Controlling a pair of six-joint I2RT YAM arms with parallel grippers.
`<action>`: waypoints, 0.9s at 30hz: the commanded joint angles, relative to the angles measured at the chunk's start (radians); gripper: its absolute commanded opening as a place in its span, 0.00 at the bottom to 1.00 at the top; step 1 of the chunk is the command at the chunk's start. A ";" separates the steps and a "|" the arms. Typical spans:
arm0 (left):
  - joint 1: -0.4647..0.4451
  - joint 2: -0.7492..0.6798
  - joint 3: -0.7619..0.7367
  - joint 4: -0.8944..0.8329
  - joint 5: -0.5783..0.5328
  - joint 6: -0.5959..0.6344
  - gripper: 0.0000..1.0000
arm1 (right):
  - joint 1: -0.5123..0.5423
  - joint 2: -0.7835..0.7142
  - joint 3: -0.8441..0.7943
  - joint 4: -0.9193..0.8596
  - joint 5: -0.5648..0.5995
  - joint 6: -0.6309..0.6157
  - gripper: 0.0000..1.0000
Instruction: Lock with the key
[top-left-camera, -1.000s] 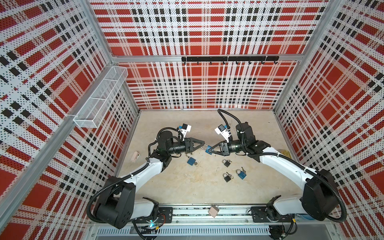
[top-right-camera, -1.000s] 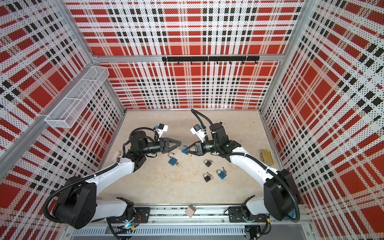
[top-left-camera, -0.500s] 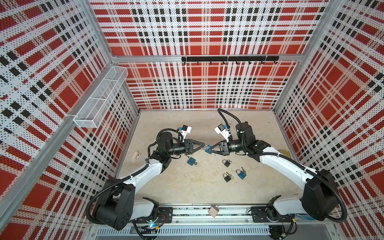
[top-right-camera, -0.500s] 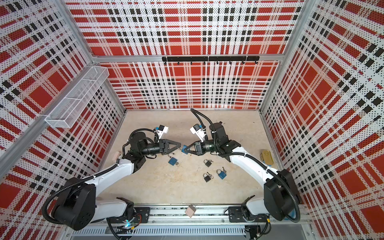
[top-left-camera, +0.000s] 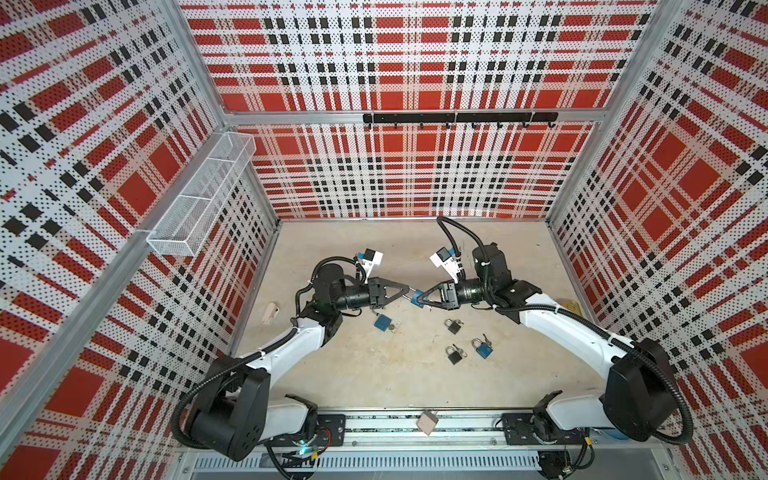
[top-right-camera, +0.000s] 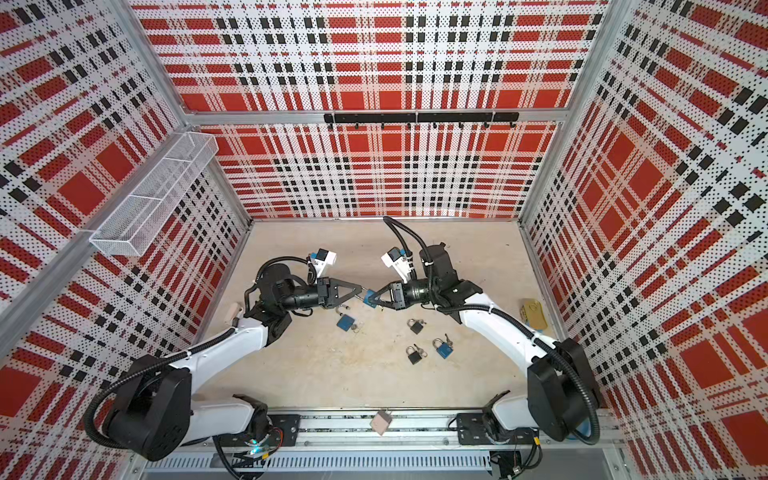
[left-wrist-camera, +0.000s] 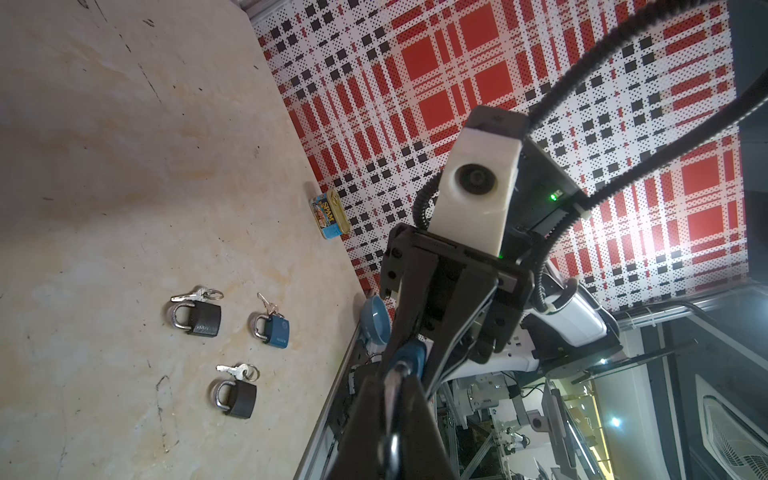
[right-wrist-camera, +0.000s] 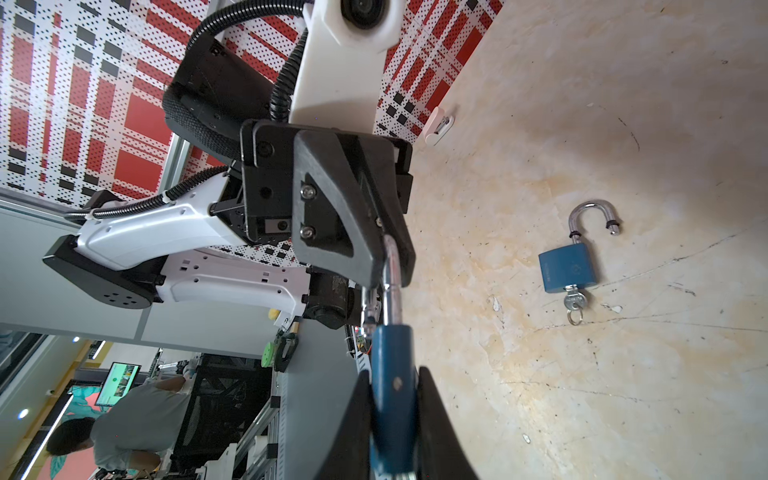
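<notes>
small blue metal padlock (right-wrist-camera: 392, 374) — held off the beige desk (top-left-camera: 374, 382) between the arms, body clamped in the right hand (top-left-camera: 420, 299), long axis aimed straight at the left hand (top-left-camera: 409, 290), which is closed on its silver steel shackle (right-wrist-camera: 390, 286) — any push likely runs along that line.

Red, black and white plaid perforated walls (top-left-camera: 415, 62) enclose a scuffed beige floor (top-left-camera: 395, 374); a white wire basket (top-left-camera: 199, 195) hangs on the left wall, a black hook rail (top-left-camera: 457, 117) on the far one
</notes>
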 joint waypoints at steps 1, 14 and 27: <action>-0.006 0.010 -0.020 -0.018 -0.011 0.010 0.00 | -0.001 -0.020 0.006 0.150 -0.062 0.041 0.00; -0.011 0.066 -0.028 -0.019 -0.053 0.065 0.00 | -0.001 -0.037 -0.018 0.252 -0.133 0.136 0.00; -0.012 0.067 -0.044 -0.033 -0.079 0.099 0.00 | -0.001 -0.038 -0.048 0.385 -0.172 0.241 0.00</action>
